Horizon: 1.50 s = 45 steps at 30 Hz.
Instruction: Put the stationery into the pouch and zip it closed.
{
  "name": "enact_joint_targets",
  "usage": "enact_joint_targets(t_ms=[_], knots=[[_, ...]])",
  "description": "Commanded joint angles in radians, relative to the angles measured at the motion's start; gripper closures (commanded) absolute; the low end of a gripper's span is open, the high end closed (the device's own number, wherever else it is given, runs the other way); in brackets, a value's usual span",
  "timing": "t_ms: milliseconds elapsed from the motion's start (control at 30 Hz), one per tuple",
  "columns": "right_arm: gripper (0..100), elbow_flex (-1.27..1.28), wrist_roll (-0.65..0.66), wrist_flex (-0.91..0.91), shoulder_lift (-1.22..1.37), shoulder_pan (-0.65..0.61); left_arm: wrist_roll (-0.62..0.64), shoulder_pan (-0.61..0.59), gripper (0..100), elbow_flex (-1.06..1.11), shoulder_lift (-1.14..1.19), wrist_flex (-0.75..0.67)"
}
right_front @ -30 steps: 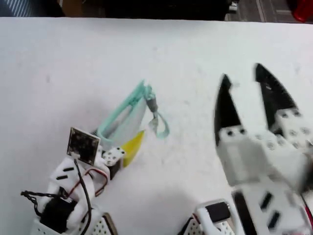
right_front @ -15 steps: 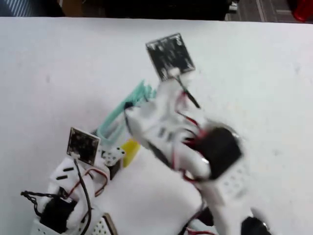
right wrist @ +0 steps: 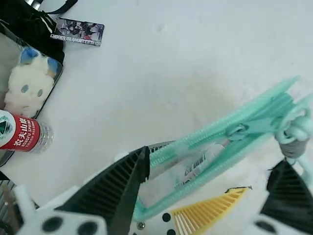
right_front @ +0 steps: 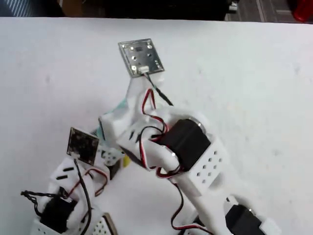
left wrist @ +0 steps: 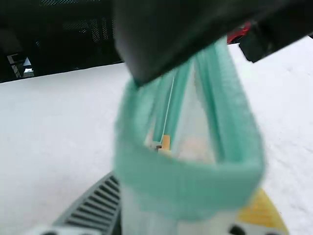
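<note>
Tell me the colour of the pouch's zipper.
Mint green zipper, clearest in right wrist view.

Pouch [right wrist: 215, 137] of ribbed cloth edging, clear glossy plastic side, smooth matt table [right_front: 244, 63]

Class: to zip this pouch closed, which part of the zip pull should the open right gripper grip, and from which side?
Probably the cord pull, around its grey bead, coming from above at the slider end of the pouch: it hangs loose beyond the teal edge, while the slider lies flat between the teeth.
</note>
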Motion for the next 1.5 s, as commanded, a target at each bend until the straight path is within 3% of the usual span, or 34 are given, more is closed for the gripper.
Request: enact_joint_targets(t_ms=[0, 467, 900, 1167, 1267, 1467], knots=[[63.3, -0.041, -0.020, -0.015, 0.013, -0.008, 0.005, 0.018, 74, -0.029, 0.007, -0.012], [63.3, -0.137, -0.023, 0.050, 0.076, -0.062, 0.005, 0.015, 74, -0.029, 0.007, -0.012], [72.2, -0.137, -0.017, 0.048, 0.114, 0.065, 0.005, 0.013, 74, -0.029, 0.007, -0.012], [94.0, -0.107, 0.026, 0.096, 0.114, 0.136, 0.012, 0.013, 71, -0.074, 0.007, 0.031], [92.0, -0.068, 0.133, 0.093, 0.127, 0.137, 0.006, 0.015, 69, -0.103, 0.007, 0.066], [82.3, -0.127, 0.146, 0.099, 0.223, 0.140, -0.141, 0.053, 69, -0.095, 0.007, 0.077]])
